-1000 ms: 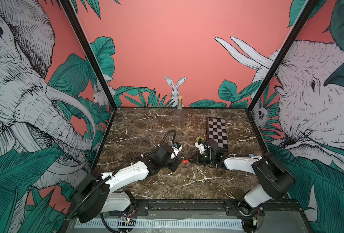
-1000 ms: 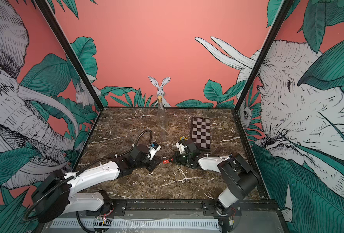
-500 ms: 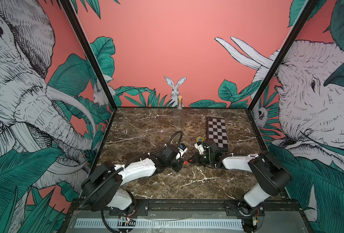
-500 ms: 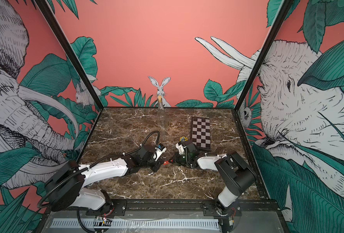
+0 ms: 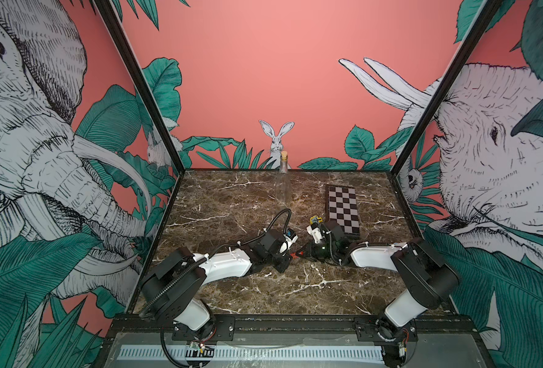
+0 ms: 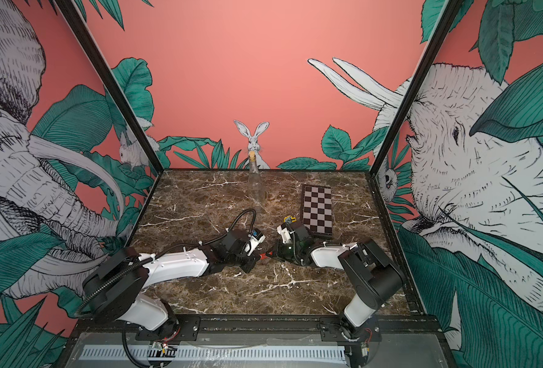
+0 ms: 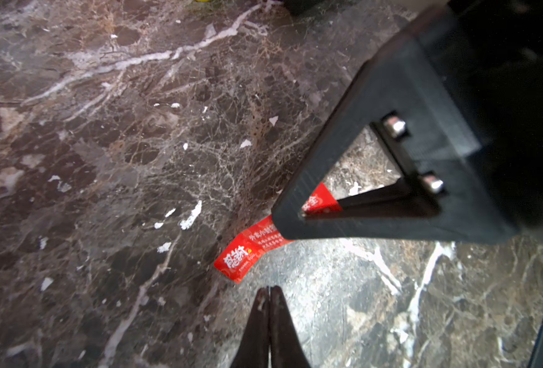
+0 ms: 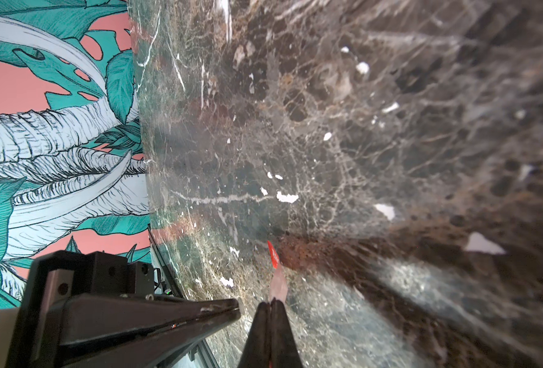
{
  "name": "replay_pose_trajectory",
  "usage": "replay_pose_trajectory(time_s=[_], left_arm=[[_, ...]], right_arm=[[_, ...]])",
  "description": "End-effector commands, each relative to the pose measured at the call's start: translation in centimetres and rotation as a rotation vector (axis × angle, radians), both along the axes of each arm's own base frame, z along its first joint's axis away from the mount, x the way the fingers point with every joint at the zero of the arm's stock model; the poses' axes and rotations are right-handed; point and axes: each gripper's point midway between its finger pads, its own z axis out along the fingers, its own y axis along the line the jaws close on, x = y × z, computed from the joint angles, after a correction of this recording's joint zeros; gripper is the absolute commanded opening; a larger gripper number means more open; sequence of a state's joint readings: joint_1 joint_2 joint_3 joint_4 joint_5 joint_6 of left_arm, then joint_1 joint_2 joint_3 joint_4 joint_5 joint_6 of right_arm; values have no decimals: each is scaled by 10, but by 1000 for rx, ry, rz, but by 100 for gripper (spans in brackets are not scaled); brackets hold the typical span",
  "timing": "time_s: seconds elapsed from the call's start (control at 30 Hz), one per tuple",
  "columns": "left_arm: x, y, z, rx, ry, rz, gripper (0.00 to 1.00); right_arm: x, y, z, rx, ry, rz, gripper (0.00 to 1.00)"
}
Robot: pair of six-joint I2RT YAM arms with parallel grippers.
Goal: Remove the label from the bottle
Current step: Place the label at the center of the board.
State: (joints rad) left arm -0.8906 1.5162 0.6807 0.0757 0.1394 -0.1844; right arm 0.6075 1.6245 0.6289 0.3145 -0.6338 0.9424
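Near the middle of my counter (image 5: 295,293), the left hand (image 7: 268,290) is clenched on nothing, tips just short of the label's (image 7: 251,251) free end. My right hand (image 7: 300,215) grips that red strip partway along. Far back, well apart, 1 corked glass bottle (image 5: 283,188) stands upright.

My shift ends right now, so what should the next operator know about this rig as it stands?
Grippers: the left gripper is shut on nothing, beside the free end of the label. The right gripper is shut on the label, close above the table.
Things: the bottle stands upright at the back, corked, apart from both arms.
Done: the label is off the bottle.
Left: probably only to set the label down and release it.
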Motion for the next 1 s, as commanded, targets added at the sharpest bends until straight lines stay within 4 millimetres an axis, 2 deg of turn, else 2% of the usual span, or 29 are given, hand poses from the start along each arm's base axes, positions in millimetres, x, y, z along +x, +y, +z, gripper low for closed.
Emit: replay_pose_trajectory(time_s=[0.0,0.4,0.7,0.97], left_arm=[[5,-9,6,-22,-28,-11,7],[9,-9,-8,2,-39,-12,5],[16,-7,-9,23,-72,0,4],[10,-2,-22,44,-42,-6,4]], right_arm=[[1,-1,-4,7,13,-9,0],[-1,-1,-7,-2,18,3,0],[-1,-1,-6,0,17,5,0],[-1,-1,-6,0,14,3,0]])
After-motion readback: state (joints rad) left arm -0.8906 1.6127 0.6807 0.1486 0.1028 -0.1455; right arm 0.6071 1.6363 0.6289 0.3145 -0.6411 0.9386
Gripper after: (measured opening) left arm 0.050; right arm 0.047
